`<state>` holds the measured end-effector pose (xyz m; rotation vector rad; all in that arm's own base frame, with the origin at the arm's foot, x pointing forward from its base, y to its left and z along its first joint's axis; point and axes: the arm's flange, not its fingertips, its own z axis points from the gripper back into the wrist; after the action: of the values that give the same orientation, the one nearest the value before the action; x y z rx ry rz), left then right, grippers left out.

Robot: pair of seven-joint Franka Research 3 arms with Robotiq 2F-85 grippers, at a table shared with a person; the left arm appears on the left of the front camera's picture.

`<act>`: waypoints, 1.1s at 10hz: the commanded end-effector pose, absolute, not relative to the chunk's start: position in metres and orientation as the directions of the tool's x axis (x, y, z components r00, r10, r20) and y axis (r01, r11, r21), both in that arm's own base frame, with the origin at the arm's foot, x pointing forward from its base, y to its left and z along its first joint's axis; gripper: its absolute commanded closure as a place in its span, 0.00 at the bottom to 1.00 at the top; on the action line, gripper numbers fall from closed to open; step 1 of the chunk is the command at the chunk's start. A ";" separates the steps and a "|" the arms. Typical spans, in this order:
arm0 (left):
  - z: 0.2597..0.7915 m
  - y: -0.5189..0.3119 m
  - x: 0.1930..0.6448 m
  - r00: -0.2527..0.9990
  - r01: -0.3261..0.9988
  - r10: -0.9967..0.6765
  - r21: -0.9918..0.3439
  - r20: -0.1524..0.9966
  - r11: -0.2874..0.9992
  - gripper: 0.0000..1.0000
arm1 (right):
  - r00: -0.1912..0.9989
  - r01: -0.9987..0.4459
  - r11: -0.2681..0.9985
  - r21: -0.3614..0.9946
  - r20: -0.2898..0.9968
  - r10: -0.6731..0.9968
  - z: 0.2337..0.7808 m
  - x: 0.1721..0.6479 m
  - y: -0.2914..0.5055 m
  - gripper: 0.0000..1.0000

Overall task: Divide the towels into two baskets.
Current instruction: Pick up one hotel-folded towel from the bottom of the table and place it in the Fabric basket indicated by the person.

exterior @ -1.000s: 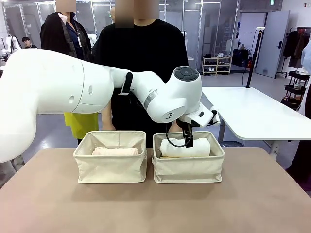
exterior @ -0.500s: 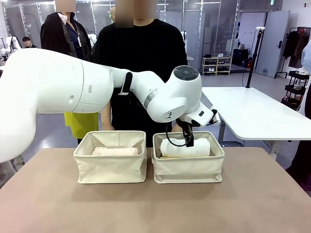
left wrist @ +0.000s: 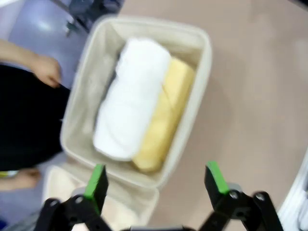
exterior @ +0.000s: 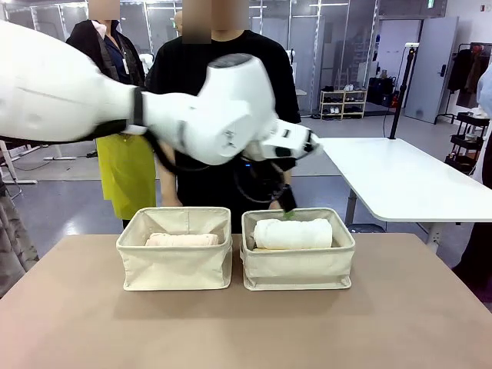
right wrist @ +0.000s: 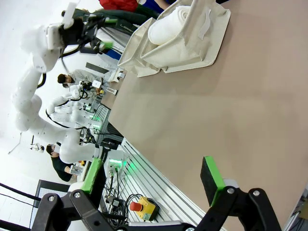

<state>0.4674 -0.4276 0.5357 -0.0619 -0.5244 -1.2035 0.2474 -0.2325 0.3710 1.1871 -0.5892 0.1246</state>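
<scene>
From my seat the white towel (left wrist: 130, 98) and pale yellow towel (left wrist: 164, 115) lie rolled side by side in the right basket (exterior: 298, 269), a pink one (exterior: 182, 240) in the left basket (exterior: 174, 265), on the tan surface (exterior: 246, 330). My left tool (left wrist: 156, 179), spread and empty, hangs above them; my right tool (right wrist: 151, 179) is released too.

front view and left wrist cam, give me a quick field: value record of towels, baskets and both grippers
right basket: holds white towel and pale yellow towel, side by side
left basket: pale pink towel showing inside
left gripper: open, empty, above the right basket
right gripper: open, empty, over bare table
person: standing behind the baskets
</scene>
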 end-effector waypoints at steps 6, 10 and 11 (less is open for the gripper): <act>0.563 -0.126 0.343 0.479 0.852 -0.496 -0.249 0.724 0.460 0.00 | 0.837 -0.403 0.382 0.831 0.504 -0.214 0.373 0.244 -0.231 0.00; 0.514 0.023 0.263 0.600 0.639 -0.130 -0.375 0.790 0.672 0.00 | 0.837 -0.403 0.382 0.831 0.504 -0.214 0.373 0.244 -0.231 0.00; 0.503 0.041 0.250 0.611 0.589 -0.057 -0.406 0.790 0.699 0.00 | 0.837 -0.403 0.382 0.831 0.504 -0.214 0.373 0.244 -0.231 0.00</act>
<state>0.2925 0.0471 0.5417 -0.7122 -0.8158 -0.4868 0.2469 -0.2325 0.3716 1.1859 -0.5908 0.1248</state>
